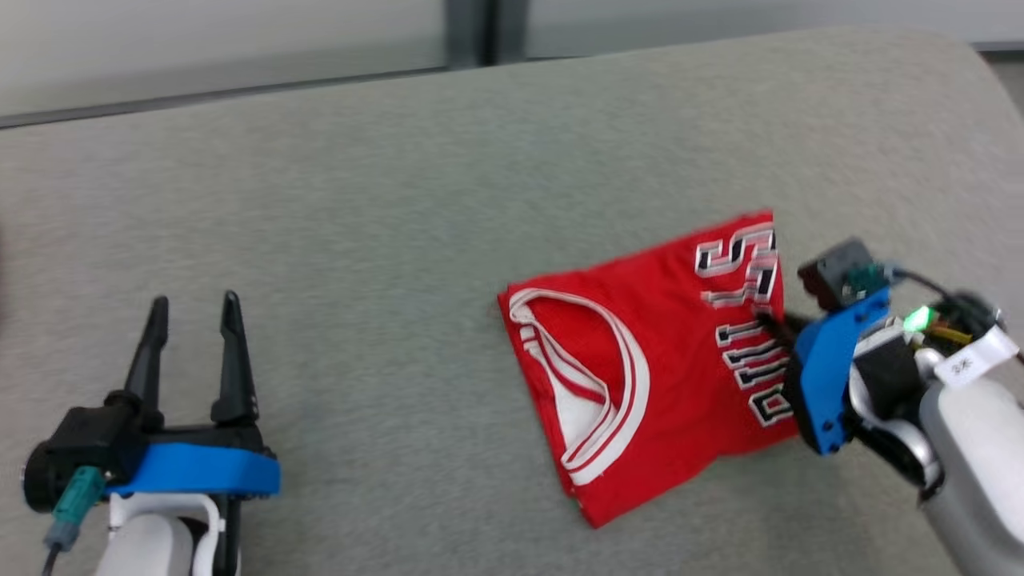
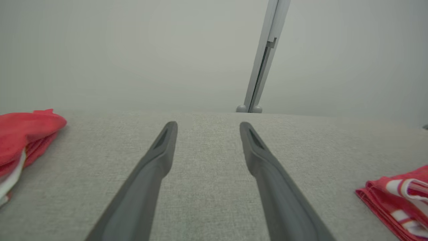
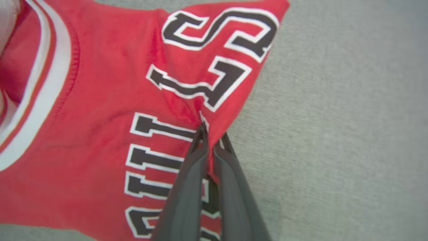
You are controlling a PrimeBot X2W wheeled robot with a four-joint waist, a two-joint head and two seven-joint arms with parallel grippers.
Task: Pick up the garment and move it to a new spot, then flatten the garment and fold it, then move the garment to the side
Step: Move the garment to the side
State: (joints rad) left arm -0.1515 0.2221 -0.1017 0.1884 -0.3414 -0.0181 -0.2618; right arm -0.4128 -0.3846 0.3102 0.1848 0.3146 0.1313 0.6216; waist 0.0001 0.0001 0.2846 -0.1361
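Garment [image 1: 664, 352], a red sleeveless jersey, lies folded into a rough rectangle on the right half of the bench [image 1: 360, 200], skewed so that one corner points toward the robot. The right pincer [image 3: 213, 134] reaches in low from the right and is pressed together on the garment's right edge. It pinches a small ridge of cloth within the lettering [image 3: 214, 90], and creases pucker toward the fingertips. A grip at the edge rather than the middle looks meant to catch the stacked layers together, so the fold can be drawn aside without opening. On that reading the folding is done and the move to the side is the step in hand.

The left pincer [image 1: 196, 304] hovers over bare bench at the lower left, well apart from the garment. Its fingers are spread and hold nothing, and it is probably parked out of the way.

The cloth looks like a thin, soft, matt knit that bunches easily. The letters are blocky, black with white outlines. A ribbed white-and-red band [image 1: 632, 376] trims a curved opening and loops across the top layer. The bench has a grey woven cover, slightly rough, which may drag on the lower layers. In the left wrist view another red cloth [image 2: 26, 134] lies at the edge, well apart from the garment.
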